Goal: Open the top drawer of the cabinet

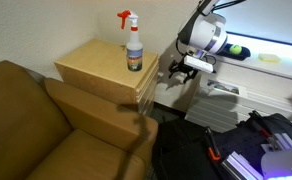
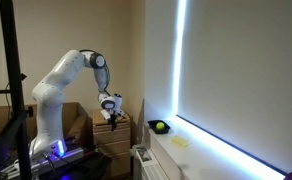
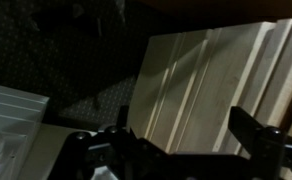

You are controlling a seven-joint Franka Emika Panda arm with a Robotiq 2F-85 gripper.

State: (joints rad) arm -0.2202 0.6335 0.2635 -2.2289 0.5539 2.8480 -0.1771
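The light tan wooden cabinet (image 1: 96, 65) stands beside the armchair, and it also shows behind the arm in an exterior view (image 2: 114, 140). Its stacked drawer fronts face my gripper; the top drawer (image 1: 147, 79) sits flush and closed just under the flat top. My gripper (image 1: 175, 70) hovers a short way in front of the upper drawer fronts, apart from them. In the wrist view the gripper (image 3: 171, 140) is open and empty, its two dark fingers spread wide over the pale drawer fronts (image 3: 206, 80). I cannot tell which band there is the top drawer.
A spray bottle (image 1: 134, 46) with a red trigger stands on the cabinet top near its front edge. A brown armchair (image 1: 36, 120) sits against the cabinet. A white ledge (image 1: 221, 95) lies behind the gripper, and dark bags (image 1: 216, 150) lie in front of and below it. A yellow-black object (image 2: 160, 126) rests on the windowsill.
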